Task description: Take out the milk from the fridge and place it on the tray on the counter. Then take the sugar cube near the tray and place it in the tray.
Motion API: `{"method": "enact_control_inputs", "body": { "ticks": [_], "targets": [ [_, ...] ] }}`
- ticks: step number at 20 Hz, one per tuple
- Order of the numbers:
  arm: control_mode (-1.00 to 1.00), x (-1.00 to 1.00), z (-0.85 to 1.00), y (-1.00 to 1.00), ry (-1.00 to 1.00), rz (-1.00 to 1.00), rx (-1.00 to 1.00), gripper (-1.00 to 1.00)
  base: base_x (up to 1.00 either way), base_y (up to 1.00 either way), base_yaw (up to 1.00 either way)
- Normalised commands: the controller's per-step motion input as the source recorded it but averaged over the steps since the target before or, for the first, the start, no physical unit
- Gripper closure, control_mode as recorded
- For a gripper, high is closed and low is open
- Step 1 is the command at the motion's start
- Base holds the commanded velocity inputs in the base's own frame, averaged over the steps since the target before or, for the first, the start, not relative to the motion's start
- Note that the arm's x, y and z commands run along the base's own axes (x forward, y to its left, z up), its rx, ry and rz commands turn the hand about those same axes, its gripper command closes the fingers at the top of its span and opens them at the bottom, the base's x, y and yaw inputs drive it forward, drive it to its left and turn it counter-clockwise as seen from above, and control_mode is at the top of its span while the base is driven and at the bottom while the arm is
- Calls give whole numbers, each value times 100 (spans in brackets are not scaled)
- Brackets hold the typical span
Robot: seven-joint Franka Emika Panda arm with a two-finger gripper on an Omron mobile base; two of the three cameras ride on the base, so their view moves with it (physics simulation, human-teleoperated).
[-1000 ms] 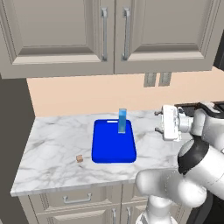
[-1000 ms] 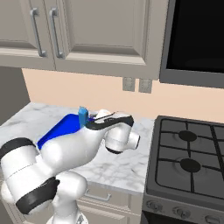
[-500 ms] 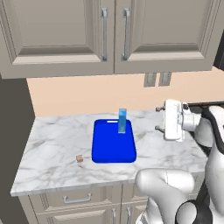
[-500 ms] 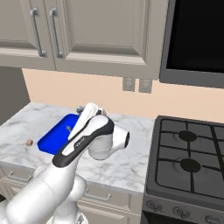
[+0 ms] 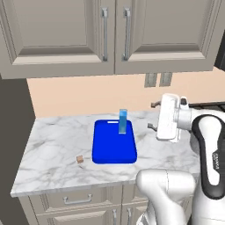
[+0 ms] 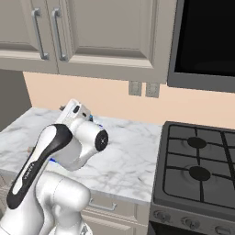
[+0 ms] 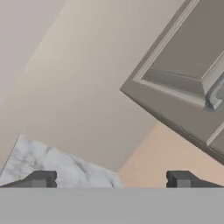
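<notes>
The milk (image 5: pixel 122 121), a small blue carton, stands upright at the far end of the bright blue tray (image 5: pixel 113 149) on the marble counter (image 5: pixel 52 145). The tiny tan sugar cube (image 5: pixel 80 159) lies on the counter just left of the tray's near corner. My gripper (image 5: pixel 151 116) hangs open above the counter to the right of the tray, apart from the milk, with nothing between its fingers. In the hand view the gripper (image 7: pixel 109 179) has its fingertips (image 7: pixel 41 178) spread wide, facing the wall and a cabinet door. The fridge is out of view.
Beige wall cabinets (image 5: pixel 114 35) hang above the counter, with outlets (image 5: pixel 158 79) on the wall behind. A black gas stove (image 6: pixel 197 170) stands to the right of the counter, below a dark microwave (image 6: pixel 206 41). Bare marble (image 6: pixel 133 156) lies between the tray and the stove.
My arm has folded upward, its elbow rising at the right. The hand stays right of the tray, slightly higher. Milk, tray and sugar cube have not moved.
</notes>
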Motion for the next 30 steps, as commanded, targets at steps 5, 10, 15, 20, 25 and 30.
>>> {"method": "enact_control_inputs", "body": {
  "ticks": [5, 10, 15, 20, 25, 30],
  "targets": [
    [-100, -49, 25, 58, 0, -17, -24, -100, 0, 0, 0],
    [-100, -16, 33, 74, 0, -17, -27, -100, 0, 0, 0],
    [-100, -22, 28, 77, 0, -11, -36, -100, 0, 0, 0],
    [-100, -15, 2, 72, 2, -13, -41, -100, 0, 0, 0],
    [-100, 9, -26, 64, 15, -2, -27, -100, 0, 0, 0],
    [-100, 0, -23, 52, 11, 0, -29, -100, 0, 0, 0]
  ]
}}
